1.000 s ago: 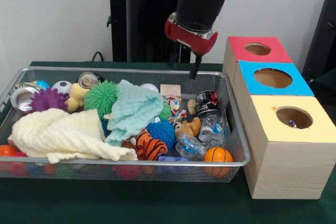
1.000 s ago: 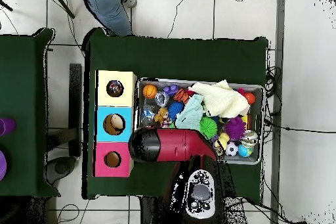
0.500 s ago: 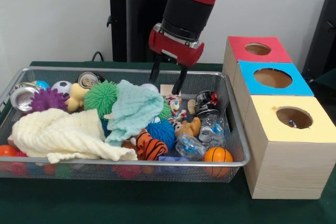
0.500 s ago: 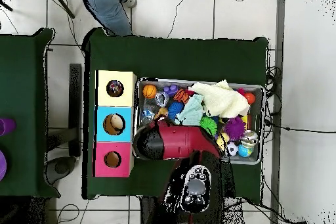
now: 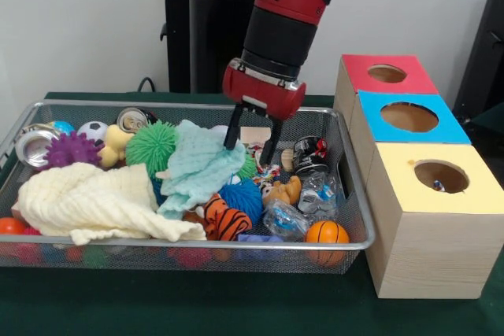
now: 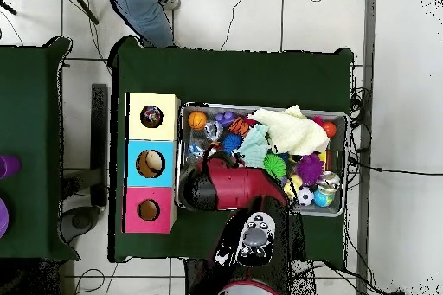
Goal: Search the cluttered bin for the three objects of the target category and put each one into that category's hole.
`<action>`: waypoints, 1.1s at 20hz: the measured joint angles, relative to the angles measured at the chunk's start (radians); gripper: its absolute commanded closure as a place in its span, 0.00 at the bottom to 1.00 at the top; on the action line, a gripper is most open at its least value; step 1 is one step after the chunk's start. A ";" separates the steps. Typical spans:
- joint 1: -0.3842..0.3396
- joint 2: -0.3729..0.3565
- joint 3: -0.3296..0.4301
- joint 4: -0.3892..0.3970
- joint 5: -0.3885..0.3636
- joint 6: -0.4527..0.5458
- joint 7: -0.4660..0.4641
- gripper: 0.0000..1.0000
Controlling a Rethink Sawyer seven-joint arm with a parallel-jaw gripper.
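No brand or lettering is readable anywhere; the dark can (image 5: 311, 153) in the bin (image 5: 356, 194) is showing only a red-and-white mark too small to make out.

The gripper (image 5: 251, 137) is hanging inside the bin, toward its far side, with its two black fingers (image 5: 233, 129) spread apart and holding nothing. One finger is sitting just against the far edge of the mint green cloth (image 5: 198, 167); the other is pointing down just beside a spotted fabric bundle (image 5: 261, 158).

That bundle, whitish with red and blue spots, is lying right below the gripper, touching or nearly touching the second finger; I cannot tell which. It is resting between the green cloth and the dark can, with a blue spiky ball (image 5: 241, 197) just in front of it. A pale wooden block (image 5: 255, 134) is showing between the fingers, behind them.

In the yellow-topped box (image 5: 438, 222), which is standing on the counter (image 5: 236, 304) just beside the bin's end, the round hole (image 5: 441, 175) is showing a bit of coloured fabric inside. From overhead, the hole (image 6: 152, 117) is holding a dark, speckled shape. The arm (image 6: 234, 189) is covering the bin's box-side end there, hiding the gripper.

The orange tiger plush (image 5: 223, 220) is lying near the bin's front wall, well in front of the gripper.
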 measured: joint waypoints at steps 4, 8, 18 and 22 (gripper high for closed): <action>-0.017 0.018 0.008 0.022 0.041 -0.004 0.000 0.00; -0.062 0.020 0.035 0.053 0.076 -0.005 0.000 0.00; -0.116 0.025 0.076 0.123 0.149 0.034 0.000 0.00; -0.118 0.026 0.088 0.144 0.181 0.055 0.000 0.00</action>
